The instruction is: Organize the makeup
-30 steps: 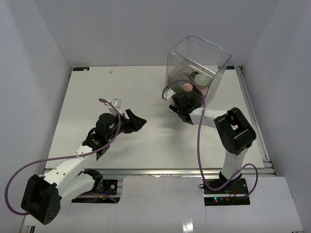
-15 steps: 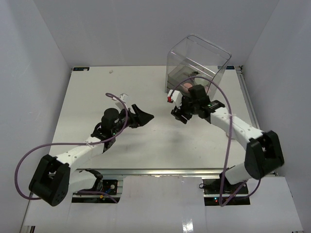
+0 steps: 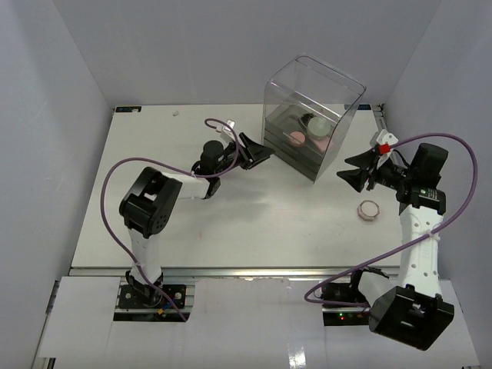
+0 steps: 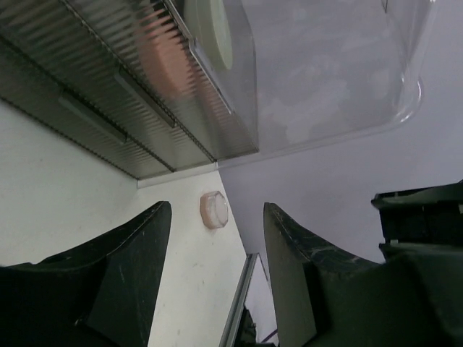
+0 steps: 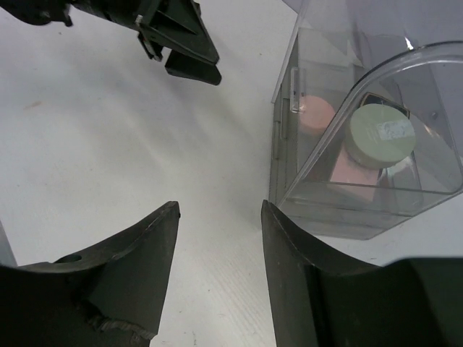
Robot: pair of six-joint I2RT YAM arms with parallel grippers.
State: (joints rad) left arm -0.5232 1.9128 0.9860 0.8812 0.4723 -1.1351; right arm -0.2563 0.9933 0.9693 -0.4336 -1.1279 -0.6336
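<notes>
L gripper [image 3: 259, 151] open, empty, upper centre, just beside clear box [image 3: 338, 91]. R gripper [image 3: 347, 170] open, empty, right side. Pink compact [image 3: 296, 137] & green compact [image 3: 315, 125] in box — another round compact [image 3: 370, 209] on table [image 3: 154, 177], centre-right.

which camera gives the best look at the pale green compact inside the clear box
The right wrist view: the pale green compact shows its whole round top, large, through the clear box. The top view has it small inside the box. The left wrist view catches only a slanted part at the frame's top.
</notes>
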